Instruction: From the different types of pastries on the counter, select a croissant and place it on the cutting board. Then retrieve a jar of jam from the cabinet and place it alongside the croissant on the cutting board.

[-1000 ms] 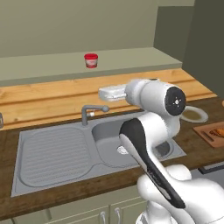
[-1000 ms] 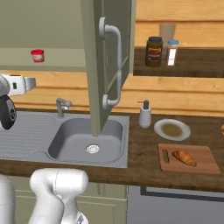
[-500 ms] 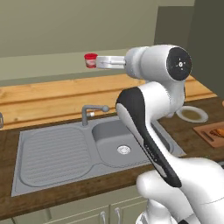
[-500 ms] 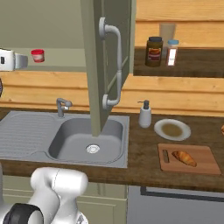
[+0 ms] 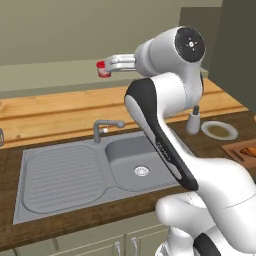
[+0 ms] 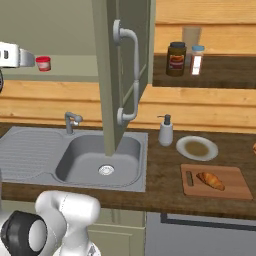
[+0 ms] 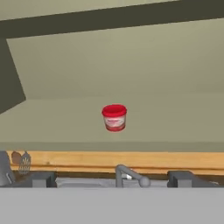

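The small red jar of jam (image 7: 114, 117) stands on the olive-grey cabinet shelf (image 7: 166, 118), straight ahead of my open gripper (image 7: 111, 178) and a short way beyond its fingertips (image 7: 40, 178). In the left base view the gripper (image 5: 107, 64) reaches left at shelf height and ends right by the jar (image 5: 103, 69). The right base view has the gripper (image 6: 29, 60) just left of the jar (image 6: 43, 63). The croissant (image 6: 210, 180) lies on the cutting board (image 6: 235, 186) on the dark counter (image 6: 160, 175). The cabinet door (image 6: 120, 75) hangs open. The baguette-like stick is out of view.
A grey sink (image 6: 100, 157) with a faucet (image 6: 71, 120) lies below the shelf. A soap dispenser (image 6: 165, 131) and round plate (image 6: 196, 148) stand behind the board. A dark brown jar (image 6: 175, 58) and a small bottle (image 6: 197, 59) sit on the right shelf.
The arm has lifted the hand from a little below the shelf up to shelf height, and the gripper has reached left toward the red jar.
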Controlling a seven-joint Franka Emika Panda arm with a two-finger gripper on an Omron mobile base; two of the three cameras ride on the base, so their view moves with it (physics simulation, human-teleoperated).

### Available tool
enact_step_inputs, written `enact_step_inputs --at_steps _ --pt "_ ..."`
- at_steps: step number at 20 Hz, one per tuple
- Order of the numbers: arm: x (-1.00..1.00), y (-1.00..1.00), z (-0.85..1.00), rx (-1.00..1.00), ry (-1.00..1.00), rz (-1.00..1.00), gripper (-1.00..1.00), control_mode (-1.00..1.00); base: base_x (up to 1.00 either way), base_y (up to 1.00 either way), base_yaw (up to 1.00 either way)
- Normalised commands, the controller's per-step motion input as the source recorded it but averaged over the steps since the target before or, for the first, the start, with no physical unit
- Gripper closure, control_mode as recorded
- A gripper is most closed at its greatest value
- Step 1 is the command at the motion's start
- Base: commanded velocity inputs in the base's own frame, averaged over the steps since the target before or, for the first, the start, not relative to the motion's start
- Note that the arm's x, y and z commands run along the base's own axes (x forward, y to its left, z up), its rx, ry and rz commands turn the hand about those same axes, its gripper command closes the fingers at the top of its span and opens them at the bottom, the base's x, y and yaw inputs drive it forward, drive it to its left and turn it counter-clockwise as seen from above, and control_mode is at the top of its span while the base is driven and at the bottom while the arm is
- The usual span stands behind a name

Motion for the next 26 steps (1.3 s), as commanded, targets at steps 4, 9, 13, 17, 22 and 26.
enact_step_inputs --at_steps 4,9,13,17,22,26 --pt "0.22 0.00 -0.19 -0.05 0.00 0.04 -1.00 -1.00 0.00 0.00 0.00" --pt "0.55 0.00 -0.19 -0.04 0.00 0.00 -1.00 -1.00 0.00 0.00 0.00" --pt "0.59 0.00 -0.02 0.00 0.00 0.00 -1.00 -1.00 0.00 0.00 0.00" --pt "0.60 0.00 -0.14 0.00 -0.03 0.00 -1.00 -1.00 0.00 0.00 0.00" --pt "0.45 0.09 -0.04 0.00 0.02 0.00 -1.00 -1.00 0.00 0.00 0.00" --pt "0.45 0.23 -0.09 -0.01 0.03 0.00 -1.00 -1.00 0.00 0.00 0.00"
